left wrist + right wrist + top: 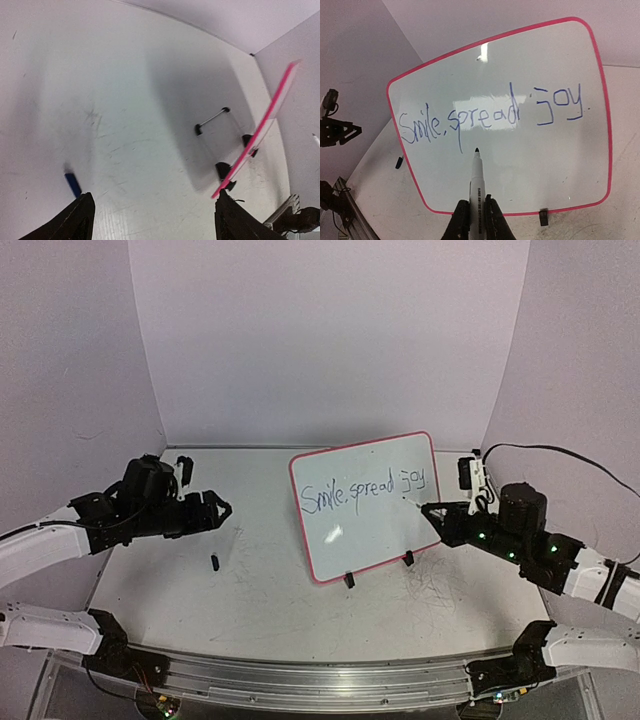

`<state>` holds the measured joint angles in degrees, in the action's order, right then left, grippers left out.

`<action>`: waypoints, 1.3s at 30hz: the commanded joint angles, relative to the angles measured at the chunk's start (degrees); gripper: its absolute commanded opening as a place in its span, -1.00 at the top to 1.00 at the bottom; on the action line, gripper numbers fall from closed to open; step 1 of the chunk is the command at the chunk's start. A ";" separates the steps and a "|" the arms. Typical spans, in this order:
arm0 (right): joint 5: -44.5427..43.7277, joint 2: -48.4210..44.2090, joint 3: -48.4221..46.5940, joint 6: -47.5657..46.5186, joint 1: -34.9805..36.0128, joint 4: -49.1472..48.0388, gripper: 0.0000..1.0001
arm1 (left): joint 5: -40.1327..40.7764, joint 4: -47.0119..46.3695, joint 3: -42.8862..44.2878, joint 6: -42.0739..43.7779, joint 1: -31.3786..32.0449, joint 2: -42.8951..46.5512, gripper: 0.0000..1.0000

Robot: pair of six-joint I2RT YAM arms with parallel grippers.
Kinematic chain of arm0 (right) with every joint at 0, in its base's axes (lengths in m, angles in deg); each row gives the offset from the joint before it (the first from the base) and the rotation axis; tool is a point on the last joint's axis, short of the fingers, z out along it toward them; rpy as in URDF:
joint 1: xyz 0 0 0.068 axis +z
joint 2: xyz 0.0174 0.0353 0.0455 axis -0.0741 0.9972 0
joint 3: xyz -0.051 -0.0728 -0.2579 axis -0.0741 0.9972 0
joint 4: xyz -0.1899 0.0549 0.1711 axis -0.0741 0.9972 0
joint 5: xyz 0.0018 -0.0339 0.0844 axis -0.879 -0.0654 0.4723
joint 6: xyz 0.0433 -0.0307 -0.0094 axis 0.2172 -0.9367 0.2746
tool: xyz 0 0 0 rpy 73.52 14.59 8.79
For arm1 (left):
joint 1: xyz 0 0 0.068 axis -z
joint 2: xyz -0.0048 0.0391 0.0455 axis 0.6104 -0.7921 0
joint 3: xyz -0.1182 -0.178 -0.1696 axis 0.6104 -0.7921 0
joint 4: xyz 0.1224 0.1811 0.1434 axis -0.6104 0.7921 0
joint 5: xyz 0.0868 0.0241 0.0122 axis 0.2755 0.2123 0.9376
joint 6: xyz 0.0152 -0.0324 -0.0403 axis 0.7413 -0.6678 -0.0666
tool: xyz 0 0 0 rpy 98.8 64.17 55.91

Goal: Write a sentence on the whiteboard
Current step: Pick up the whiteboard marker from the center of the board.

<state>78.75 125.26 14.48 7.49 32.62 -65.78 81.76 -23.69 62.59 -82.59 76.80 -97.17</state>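
Top, left-wrist and right-wrist views. The scuffed white tabletop is carrying the whole scene, with pale walls enclosing it on three sides.

The whiteboard, pink-rimmed, is standing right of centre on the tabletop. It is leaning back on two black clip feet and its face is turning toward the right arm. In the left-wrist view the whiteboard is showing edge-on as a thin pink line.

The left gripper is hanging above the left part of the tabletop, well apart from the whiteboard. Its jaws are standing wide and released, holding nothing.

The right gripper is clamping the white barrel of a marker. The dark tip is pointing at the whiteboard face below the writing; whether the tip is touching the surface cannot be told.

The sentence, in thin blue handwriting, is running in one line across the upper half of the whiteboard and is reading "Smile, spread joy."

A small dark blue object is lying on the tabletop just below the left gripper.
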 commanded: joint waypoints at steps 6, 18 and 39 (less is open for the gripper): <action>-6.59 8.43 -2.13 -3.61 10.86 -7.97 1.00 | 0.07 14.23 -1.13 -3.60 -6.39 -12.24 -0.52; -5.76 6.89 1.30 -3.81 11.24 -9.21 1.00 | -1.35 10.01 4.83 -0.86 -7.18 -30.68 -0.24; -4.01 8.97 1.40 -4.14 11.38 -10.78 1.00 | 3.53 10.78 9.87 2.37 -6.50 -40.99 0.21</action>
<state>74.13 133.27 15.96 3.86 43.69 -73.26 83.99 -11.92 69.31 -82.83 70.35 -135.17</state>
